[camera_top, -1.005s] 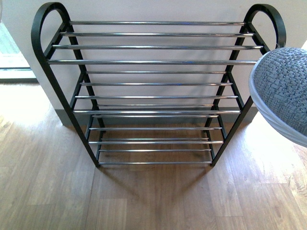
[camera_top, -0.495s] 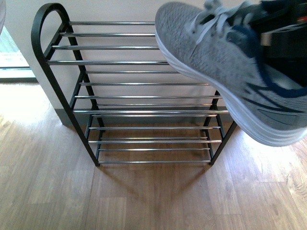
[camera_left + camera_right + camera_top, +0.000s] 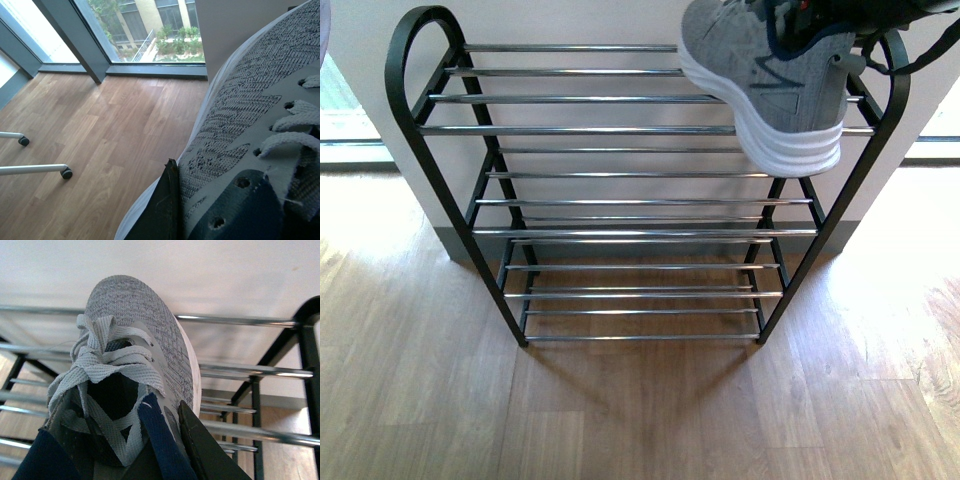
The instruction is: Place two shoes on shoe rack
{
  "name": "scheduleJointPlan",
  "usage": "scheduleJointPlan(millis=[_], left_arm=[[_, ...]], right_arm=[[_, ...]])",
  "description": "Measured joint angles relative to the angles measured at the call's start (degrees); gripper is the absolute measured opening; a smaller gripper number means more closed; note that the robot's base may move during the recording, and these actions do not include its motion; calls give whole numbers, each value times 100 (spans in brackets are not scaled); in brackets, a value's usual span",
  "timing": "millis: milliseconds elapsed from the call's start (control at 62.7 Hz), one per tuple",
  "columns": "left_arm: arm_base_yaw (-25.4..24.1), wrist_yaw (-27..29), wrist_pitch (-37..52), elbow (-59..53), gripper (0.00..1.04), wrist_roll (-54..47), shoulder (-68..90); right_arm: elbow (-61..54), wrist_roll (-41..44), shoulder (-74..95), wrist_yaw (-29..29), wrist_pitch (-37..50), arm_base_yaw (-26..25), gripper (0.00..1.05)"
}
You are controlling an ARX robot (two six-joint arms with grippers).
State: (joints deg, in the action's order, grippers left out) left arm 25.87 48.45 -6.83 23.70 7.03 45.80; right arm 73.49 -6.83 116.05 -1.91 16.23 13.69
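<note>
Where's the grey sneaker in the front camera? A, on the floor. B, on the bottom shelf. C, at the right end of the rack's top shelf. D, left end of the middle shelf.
C: the grey sneaker covers the top rods by the right-hand loop of the shoe rack, heel jutting past the front rod.

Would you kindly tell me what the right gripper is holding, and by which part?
A grey sneaker, clamped at the rim of its opening, one finger outside.

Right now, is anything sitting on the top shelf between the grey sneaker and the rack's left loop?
No. In the front view, only bare chrome rods run from the grey sneaker to the shoe rack's left loop.
</note>
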Motion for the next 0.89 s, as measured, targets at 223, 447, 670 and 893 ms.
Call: scheduleJointPlan(millis=[223, 447, 670, 893], left_arm=[[0, -4, 0, 0, 1, 2, 0], [2, -7, 0, 0, 1, 2, 0], [0, -4, 0, 0, 1, 2, 0], [0, -2, 0, 0, 1, 0, 0]], right_arm=[[778, -275, 459, -525, -586, -302, 1], [857, -535, 457, -625, -916, -409, 3], [573, -848, 157, -297, -1187, -435, 39], [-101, -852, -1051, 186, -1587, -693, 74]])
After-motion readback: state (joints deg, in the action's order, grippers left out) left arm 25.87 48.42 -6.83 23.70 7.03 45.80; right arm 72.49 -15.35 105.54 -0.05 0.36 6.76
